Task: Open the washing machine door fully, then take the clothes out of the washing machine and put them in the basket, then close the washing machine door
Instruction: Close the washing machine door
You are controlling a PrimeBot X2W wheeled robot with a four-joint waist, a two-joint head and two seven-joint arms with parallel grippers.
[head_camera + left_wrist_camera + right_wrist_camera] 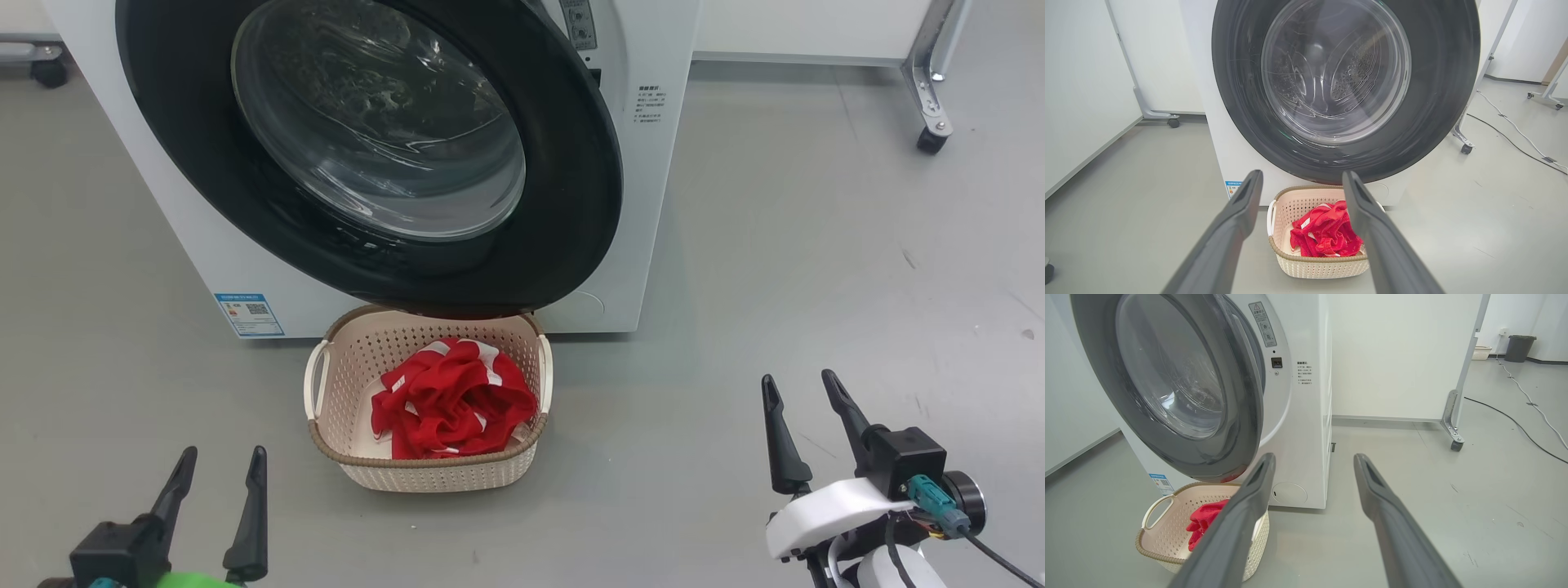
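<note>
There is one washing machine (653, 204) with one round door (571, 212) and one blue sticker (249, 314) at its 7 o'clock corner. One basket (441, 478) has two side handles (313, 380). The red clothes (449, 400) in it make one heap; the number of garments cannot be told. Two tools show in the head view: the left tool (224, 453) at 7 o'clock and the right tool (798, 378) at 4 o'clock, each with two fingers (253, 506). One dark bin (1519, 348) sits at 2 o'clock in the right wrist view.

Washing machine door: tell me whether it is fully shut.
No: the washing machine door stands ajar, its free edge clear of the white front of the washing machine.
</note>
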